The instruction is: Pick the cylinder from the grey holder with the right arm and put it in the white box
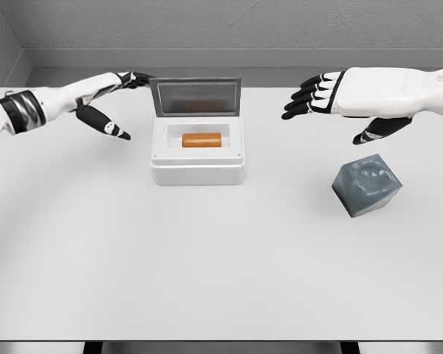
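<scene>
Head view of a white desk (207, 280). A white box (198, 153) stands at centre with its hinged lid (198, 96) raised upright at the rear; an orange cylinder (201, 139) lies on its side within the box's recess. To the right, well apart from the box, sits the grey holder (367, 185), tilted, its top cavity vacant. The right robot hand (332, 99) hovers above the desk between box and holder, behind the holder, fingers extended and spread, grasping nothing. The left robot hand (114, 99) reaches in from the left, fingers extended, fingertips (142, 78) at the lid's left upper corner; whether they touch it cannot be told.
</scene>
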Controlling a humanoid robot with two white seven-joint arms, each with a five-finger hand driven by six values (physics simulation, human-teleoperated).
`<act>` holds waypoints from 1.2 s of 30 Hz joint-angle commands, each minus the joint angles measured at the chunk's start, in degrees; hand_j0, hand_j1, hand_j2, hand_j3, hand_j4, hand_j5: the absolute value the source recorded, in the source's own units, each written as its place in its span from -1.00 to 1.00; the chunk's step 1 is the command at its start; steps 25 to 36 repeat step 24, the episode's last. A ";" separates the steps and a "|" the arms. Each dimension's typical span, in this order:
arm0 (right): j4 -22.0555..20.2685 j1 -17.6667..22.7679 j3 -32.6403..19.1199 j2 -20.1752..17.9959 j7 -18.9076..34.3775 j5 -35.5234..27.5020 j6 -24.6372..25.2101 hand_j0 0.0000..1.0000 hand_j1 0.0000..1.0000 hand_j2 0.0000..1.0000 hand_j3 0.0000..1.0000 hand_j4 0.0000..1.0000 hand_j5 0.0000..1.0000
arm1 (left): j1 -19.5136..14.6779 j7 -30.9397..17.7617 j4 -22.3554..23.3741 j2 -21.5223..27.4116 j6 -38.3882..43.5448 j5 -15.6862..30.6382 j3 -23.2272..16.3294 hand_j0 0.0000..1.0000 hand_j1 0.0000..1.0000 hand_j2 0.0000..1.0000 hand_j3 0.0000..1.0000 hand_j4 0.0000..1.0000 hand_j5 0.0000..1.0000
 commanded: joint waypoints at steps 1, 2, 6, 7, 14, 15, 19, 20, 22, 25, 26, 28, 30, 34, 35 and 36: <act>0.07 0.00 0.00 0.12 -0.03 -0.35 0.10 1.00 1.00 1.00 1.00 1.00 1.00 | 0.09 0.02 -1.06 0.66 -0.02 0.80 0.06 1.00 1.00 1.00 1.00 1.00 1.00; 0.07 0.00 0.00 0.12 -0.03 -0.35 0.10 1.00 1.00 1.00 1.00 1.00 1.00 | 0.09 0.02 -1.33 0.66 0.06 0.89 0.06 1.00 1.00 1.00 1.00 1.00 1.00; 0.07 0.00 0.00 0.12 -0.03 -0.35 0.10 1.00 1.00 1.00 1.00 1.00 1.00 | 0.44 0.02 -1.77 0.75 -0.02 1.16 0.15 1.00 1.00 1.00 1.00 1.00 1.00; 0.07 0.00 0.09 0.21 -0.03 -0.35 0.10 1.00 1.00 1.00 1.00 1.00 1.00 | 0.44 0.02 -1.77 1.02 -0.02 1.16 0.15 1.00 1.00 1.00 1.00 1.00 1.00; 0.33 1.58 -0.26 -0.67 0.06 -0.35 0.10 1.00 1.00 1.00 1.00 1.00 1.00 | 1.41 0.02 3.07 2.95 -0.02 1.16 0.94 1.00 1.00 1.00 1.00 1.00 1.00; 0.33 1.58 -0.26 -0.67 0.06 -0.35 0.10 1.00 1.00 1.00 1.00 1.00 1.00 | 1.41 0.02 4.12 3.39 -0.02 1.16 1.03 1.00 1.00 1.00 1.00 1.00 1.00; 0.33 1.93 -0.35 -0.67 0.15 -0.35 0.10 1.00 1.00 1.00 1.00 1.00 1.00 | 1.58 0.02 7.46 3.65 -0.02 1.16 2.35 1.00 1.00 1.00 1.00 1.00 1.00; 0.33 1.93 -0.35 -0.67 0.15 -0.35 0.10 1.00 1.00 1.00 1.00 1.00 1.00 | 1.58 0.02 8.08 4.00 -0.02 1.16 2.61 1.00 1.00 1.00 1.00 1.00 1.00; 0.42 2.02 -0.44 -0.67 0.15 -0.35 0.10 1.00 1.00 1.00 1.00 1.00 1.00 | 1.58 0.02 8.96 4.00 -0.02 1.16 2.70 1.00 1.00 1.00 1.00 1.00 1.00; 0.42 2.90 -0.88 -1.81 0.24 -0.26 0.10 1.00 1.00 1.00 1.00 1.00 1.00 | 1.58 0.02 9.05 4.09 -0.02 1.16 2.70 1.00 1.00 1.00 1.00 1.00 1.00; 0.42 2.90 -0.88 -1.81 0.24 -0.26 0.10 1.00 1.00 1.00 1.00 1.00 1.00 | 1.58 0.02 9.05 4.09 -0.02 1.16 2.70 1.00 1.00 1.00 1.00 1.00 1.00; 0.42 2.90 -0.88 -1.81 0.24 -0.26 0.10 1.00 1.00 1.00 1.00 1.00 1.00 | 1.58 0.02 9.05 4.09 -0.02 1.16 2.70 1.00 1.00 1.00 1.00 1.00 1.00; 0.42 2.90 -0.88 -1.81 0.24 -0.26 0.10 1.00 1.00 1.00 1.00 1.00 1.00 | 1.58 0.02 9.05 4.09 -0.02 1.16 2.70 1.00 1.00 1.00 1.00 1.00 1.00; 0.42 2.90 -0.88 -1.81 0.24 -0.26 0.10 1.00 1.00 1.00 1.00 1.00 1.00 | 1.58 0.02 9.05 4.09 -0.02 1.16 2.70 1.00 1.00 1.00 1.00 1.00 1.00; 0.42 2.90 -0.88 -1.81 0.24 -0.26 0.10 1.00 1.00 1.00 1.00 1.00 1.00 | 1.58 0.02 9.05 4.09 -0.02 1.16 2.70 1.00 1.00 1.00 1.00 1.00 1.00; 0.42 2.90 -0.88 -1.81 0.24 -0.26 0.10 1.00 1.00 1.00 1.00 1.00 1.00 | 1.58 0.02 9.05 4.09 -0.02 1.16 2.70 1.00 1.00 1.00 1.00 1.00 1.00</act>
